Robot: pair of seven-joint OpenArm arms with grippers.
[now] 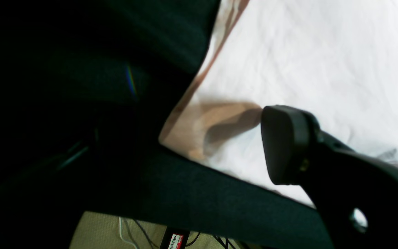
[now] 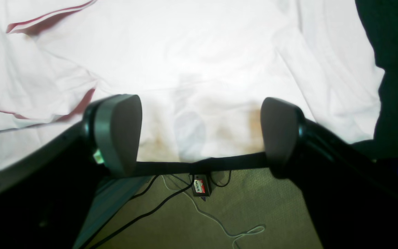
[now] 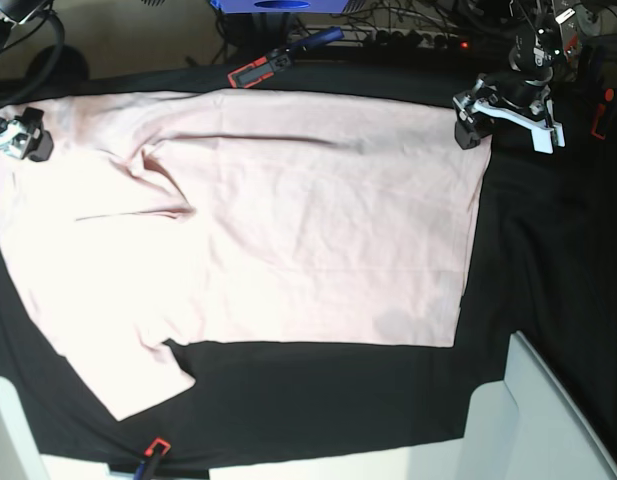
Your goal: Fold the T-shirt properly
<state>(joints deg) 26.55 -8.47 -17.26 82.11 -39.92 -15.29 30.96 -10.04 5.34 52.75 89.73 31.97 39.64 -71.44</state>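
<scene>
At the far left of the base view my right gripper (image 3: 16, 138) sits at the T-shirt (image 3: 288, 230)'s upper left corner, beside the sleeve there; through my right wrist camera I see both fingers (image 2: 117, 133) spread wide apart with nothing between them, hovering over pale cloth at the table's edge, and cables (image 2: 171, 204) lie on the floor below. The T-shirt lies partly rumpled and plain side up on the black table cloth (image 3: 318, 400), body stretched across the middle, one sleeve reaching down toward the lower left, where a red clamp (image 3: 155, 449) bites the table edge. Another red-and-black clamp (image 3: 260, 68) sits above the shirt's top edge. Further right, my left gripper (image 3: 472, 122) rests at the shirt's upper right corner, by the hem; my left wrist camera shows only one finger (image 1: 285, 145) over the fabric edge, the fingers standing open, holding nothing.
</scene>
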